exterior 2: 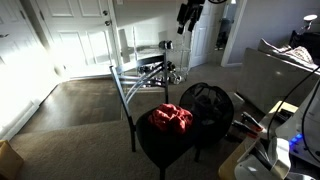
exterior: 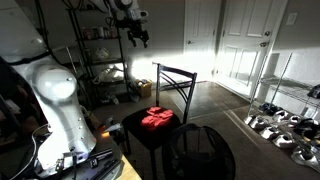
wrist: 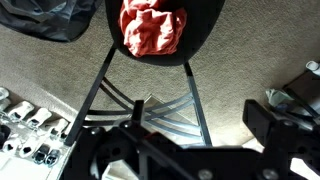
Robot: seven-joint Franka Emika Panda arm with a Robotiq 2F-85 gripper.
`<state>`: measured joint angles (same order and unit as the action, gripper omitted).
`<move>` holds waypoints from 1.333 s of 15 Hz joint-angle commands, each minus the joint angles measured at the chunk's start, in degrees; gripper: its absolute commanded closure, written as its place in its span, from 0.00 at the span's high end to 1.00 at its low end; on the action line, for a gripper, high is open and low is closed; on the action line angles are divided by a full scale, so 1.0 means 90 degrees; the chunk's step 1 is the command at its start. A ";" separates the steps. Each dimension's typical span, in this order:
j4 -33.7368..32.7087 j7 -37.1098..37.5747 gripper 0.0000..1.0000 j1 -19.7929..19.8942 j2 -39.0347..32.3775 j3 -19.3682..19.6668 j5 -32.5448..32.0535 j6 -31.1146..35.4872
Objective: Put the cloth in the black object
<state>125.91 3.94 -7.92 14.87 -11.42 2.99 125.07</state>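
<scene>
A crumpled red cloth point(exterior: 156, 118) point(exterior 2: 171, 118) lies on the round black seat of a metal-framed chair point(exterior: 140, 136). In the wrist view the cloth point(wrist: 152, 27) is at the top centre. The black object, a round mesh basket point(exterior: 205, 150) point(exterior 2: 207, 102), stands on the floor right beside the chair; its edge shows in the wrist view point(wrist: 45, 20) at the top left. My gripper point(exterior: 137, 32) point(exterior 2: 188, 15) hangs high above the chair's backrest, far from the cloth. Its jaws point(wrist: 200, 118) are open and empty.
The chair's metal backrest bars point(wrist: 150, 100) lie right under the gripper. A wire rack with shoes point(exterior: 285, 125) stands at one side, also seen in the wrist view point(wrist: 30, 130). A cluttered shelf unit point(exterior: 100, 60) and white doors point(exterior 2: 80, 40) line the walls. Carpet floor around.
</scene>
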 commanded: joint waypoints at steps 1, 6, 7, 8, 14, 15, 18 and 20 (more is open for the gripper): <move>-0.0138 0.0164 1.00 0.0054 -0.0439 0.0068 -0.0227 0.0069; -0.0101 -0.0235 1.00 -0.0011 -0.0572 0.0288 0.0158 -0.0033; -0.0076 -0.0007 1.00 0.0000 -0.0583 0.0237 -0.0025 -0.0019; -0.0077 -0.0014 1.00 0.0000 -0.0590 0.0253 -0.0012 -0.0019; -0.0083 -0.0015 1.00 -0.0005 -0.0590 0.0260 -0.0008 -0.0019; -0.0083 -0.0015 1.00 -0.0005 -0.0590 0.0260 -0.0008 -0.0019; -0.0084 -0.0015 1.00 -0.0005 -0.0590 0.0260 -0.0008 -0.0019; -0.0084 -0.0015 1.00 -0.0005 -0.0590 0.0260 -0.0008 -0.0019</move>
<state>125.29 3.74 -7.76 9.58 -9.26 2.98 125.08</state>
